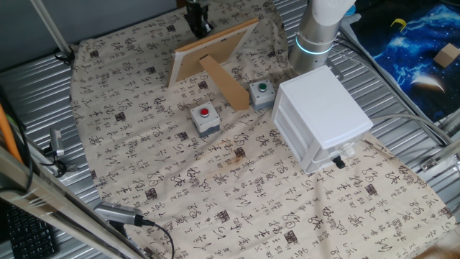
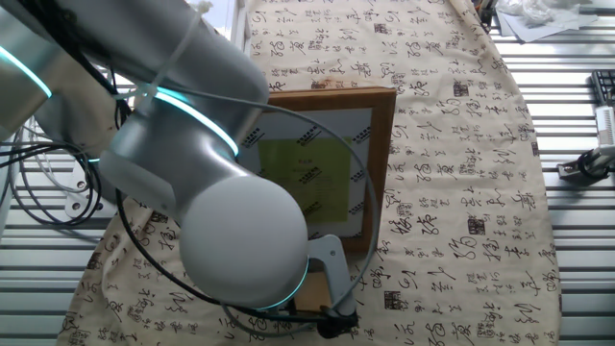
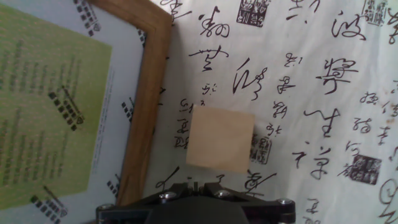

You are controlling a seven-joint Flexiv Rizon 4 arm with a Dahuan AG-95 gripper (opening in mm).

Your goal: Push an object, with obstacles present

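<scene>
Hiding behind the frame (image 1: 215, 54), the block (image 3: 220, 139) shows hand-side and partly in one fixed view.

**Even light, soft shadows, one blurred close-up**

All three views are bright and evenly lit, with only faint shadows. The white cabinet (image 1: 323, 115) is near overexposed. In the other fixed view the arm (image 2: 192, 183) looms out of focus. Just beyond the claw (image 3: 196, 186), the wooden block (image 3: 221, 140) looks slightly soft.

frame (image 3: 146, 99) just beside block (image 3: 219, 140), cloth (image 3: 323, 93) beyond
</scene>
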